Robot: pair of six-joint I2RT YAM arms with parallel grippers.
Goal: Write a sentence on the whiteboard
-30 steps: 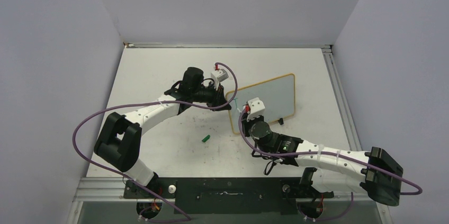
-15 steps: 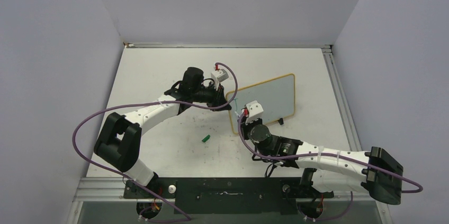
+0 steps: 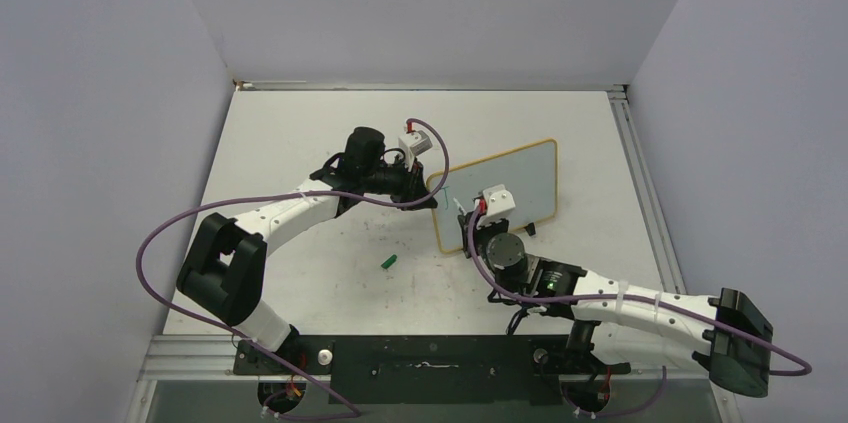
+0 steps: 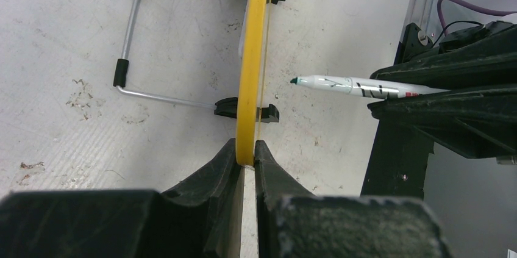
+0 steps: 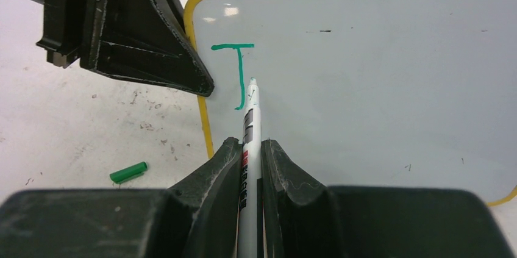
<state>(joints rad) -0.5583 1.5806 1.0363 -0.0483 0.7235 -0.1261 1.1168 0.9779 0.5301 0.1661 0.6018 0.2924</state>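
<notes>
The whiteboard [image 3: 505, 183] with its yellow rim stands tilted at mid-table. My left gripper [image 3: 432, 199] is shut on its left edge; the left wrist view shows the rim [image 4: 251, 57] pinched between the fingers, the gripper [image 4: 246, 148] at its near end. My right gripper [image 3: 470, 233] is shut on a white marker [image 5: 250, 118], also seen in the left wrist view [image 4: 360, 87]. Its teal tip hovers at the board's left part, beside a single teal "J" [image 5: 239, 72]. No other words of the sentence show on the board [image 5: 366, 87].
A green marker cap [image 3: 389, 262] lies on the table left of the board, also in the right wrist view [image 5: 128, 172]. A wire stand [image 4: 128, 32] props the board from behind. A black foot [image 3: 531, 230] sits at the board's lower edge. Walls enclose the table.
My right arm has risen a little with the marker. The left arm and the board have not moved.
</notes>
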